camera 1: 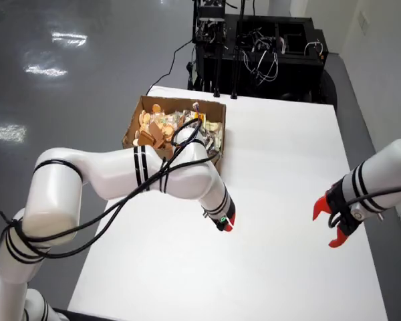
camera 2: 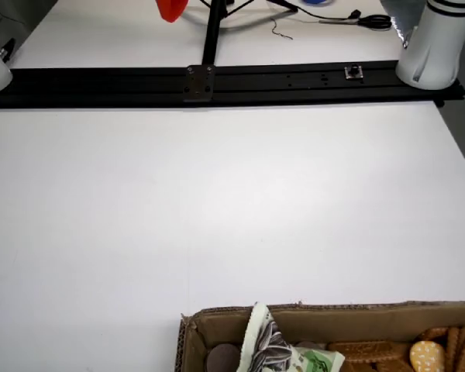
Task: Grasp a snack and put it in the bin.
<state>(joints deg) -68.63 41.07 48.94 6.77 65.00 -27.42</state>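
The job looks nearly done, or between rounds, because no snack lies loose on the white tabletop in either view. In the high view the working arm reaches from the left side across the tabletop, and its hand hangs high over the bare white top, just in front of the cardboard box. The hand has red tips, and nothing can be seen in it. The tips look close together, but they are small and partly hidden by the wrist, so I cannot tell for sure if they are together or apart. A second arm comes in from the right side of that view with red fingers spread wide, and it holds nothing. The box serves as the bin, and it sits at the far left part of the tabletop in the high view. It is full of snacks: many round brown cookies piled on one side and some shiny packets on the other. The low view looks over the near wall of the box and shows a striped white and green packet poking up, with brown cookies beside it. All the snacks that can be seen are inside the box. If more snacks must go in, they are out of sight.
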